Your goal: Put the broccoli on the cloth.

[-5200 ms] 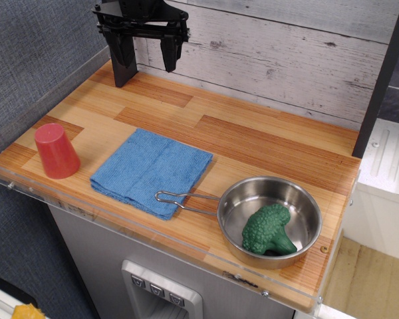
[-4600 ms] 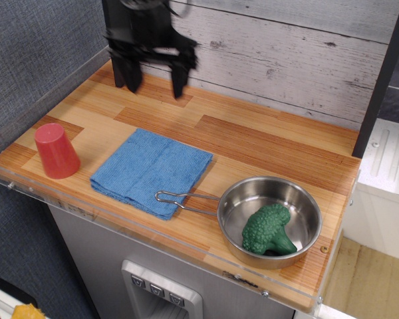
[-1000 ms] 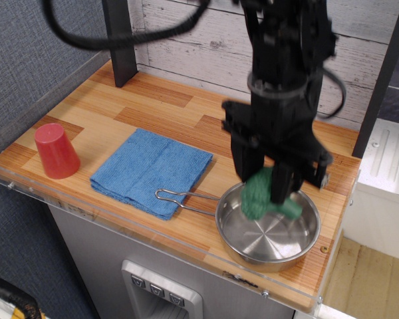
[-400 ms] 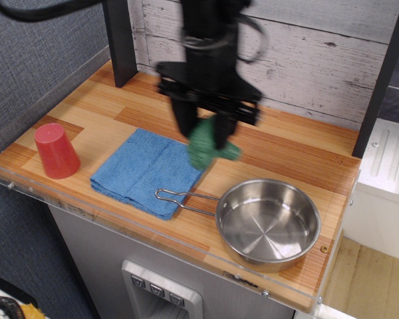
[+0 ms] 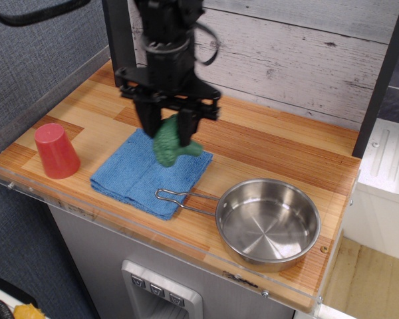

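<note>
So the gripper point(image 5: 167, 131) is clamped on the broccoli point(image 5: 171, 146), one finger on each side of it, holding it over the far right part of the cloth point(image 5: 143, 174). Can't tell if it's touching the cloth. The pan point(image 5: 268, 222) sits off to the gripper's right, nearer the camera, and the red cup point(image 5: 55, 151) is out left.

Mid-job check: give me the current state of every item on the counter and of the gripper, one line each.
gripper: shut on the broccoli, above the cloth.
broccoli: held in the jaws over the cloth, not released.
cloth: folded flat on the counter, nothing but the pan's handle resting on it that I can see.
pan: upright, empty, handle reaching onto the cloth's corner.
red cup: upside down, left of the cloth.
</note>
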### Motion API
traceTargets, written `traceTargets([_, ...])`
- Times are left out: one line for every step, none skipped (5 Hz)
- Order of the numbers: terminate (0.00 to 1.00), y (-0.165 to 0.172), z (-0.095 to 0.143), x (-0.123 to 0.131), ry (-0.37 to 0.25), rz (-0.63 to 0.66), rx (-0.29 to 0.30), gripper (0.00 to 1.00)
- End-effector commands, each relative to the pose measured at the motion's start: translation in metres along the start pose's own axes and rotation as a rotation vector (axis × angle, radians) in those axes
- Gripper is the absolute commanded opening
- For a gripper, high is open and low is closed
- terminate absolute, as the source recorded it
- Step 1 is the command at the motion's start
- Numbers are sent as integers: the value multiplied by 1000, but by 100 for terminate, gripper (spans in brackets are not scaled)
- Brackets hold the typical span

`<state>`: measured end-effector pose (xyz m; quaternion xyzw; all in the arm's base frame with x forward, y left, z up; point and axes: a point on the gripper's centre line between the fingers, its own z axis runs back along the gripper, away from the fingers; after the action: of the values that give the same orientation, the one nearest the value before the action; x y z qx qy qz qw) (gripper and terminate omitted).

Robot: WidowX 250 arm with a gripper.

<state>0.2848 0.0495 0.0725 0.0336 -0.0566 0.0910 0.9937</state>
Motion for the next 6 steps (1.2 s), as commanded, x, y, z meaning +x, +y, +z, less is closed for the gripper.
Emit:
traceTargets([0, 35, -3, -10, -11, 103, 54, 0])
traceTargets([0, 34, -13, -13, 24, 98, 75, 0])
traceTargets([0, 33, -17, -17, 38, 90, 77, 0])
traceTargets([0, 35, -18, -21, 74, 138, 57, 100])
traceTargets([0, 35, -13, -22, 71, 138, 44, 100])
traceTargets([0, 33, -4, -21, 69, 168, 71, 100])
